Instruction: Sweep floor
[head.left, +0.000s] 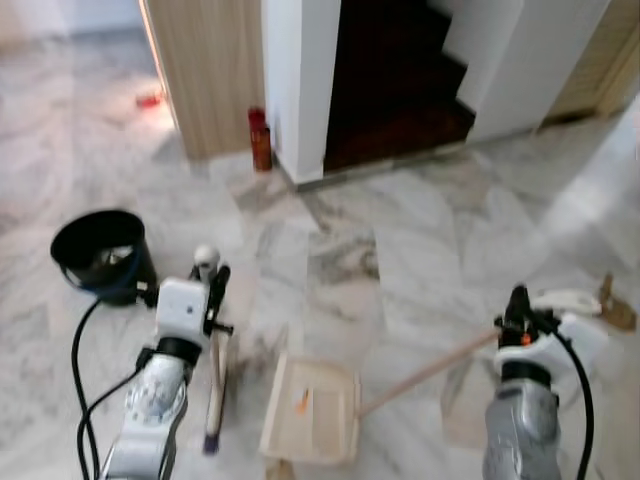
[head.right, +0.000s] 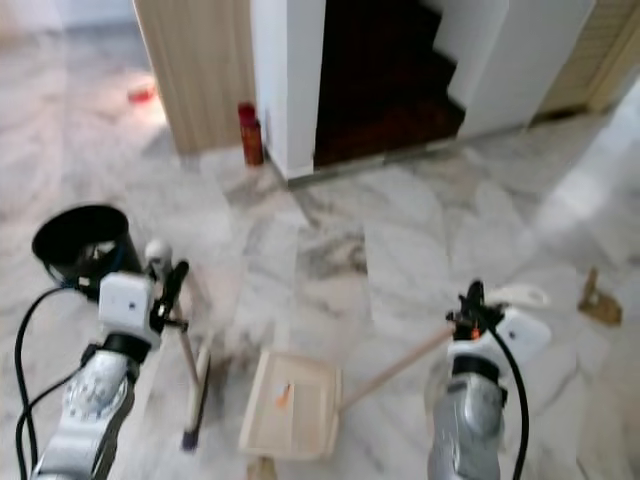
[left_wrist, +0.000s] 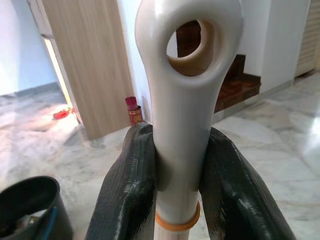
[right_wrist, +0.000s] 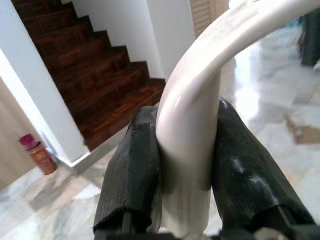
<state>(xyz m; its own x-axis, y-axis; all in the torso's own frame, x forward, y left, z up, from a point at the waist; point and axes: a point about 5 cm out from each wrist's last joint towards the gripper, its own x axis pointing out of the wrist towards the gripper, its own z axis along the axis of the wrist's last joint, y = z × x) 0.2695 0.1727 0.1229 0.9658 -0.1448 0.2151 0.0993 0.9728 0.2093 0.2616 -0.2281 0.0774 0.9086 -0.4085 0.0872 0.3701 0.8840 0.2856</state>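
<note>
The left gripper clamps the white looped handle of a short broom, its head near-left on the grey marble floor. The right gripper grips the cream long-handled dustpan, holding what looks like orange scrap. A black round bucket stands far left.

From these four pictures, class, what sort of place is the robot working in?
Probably a home hallway at the foot of a staircase: a marble floor, dark wooden stairs between white walls, and a black bin. The left gripper holds a broom, the right gripper a dustpan.
</note>
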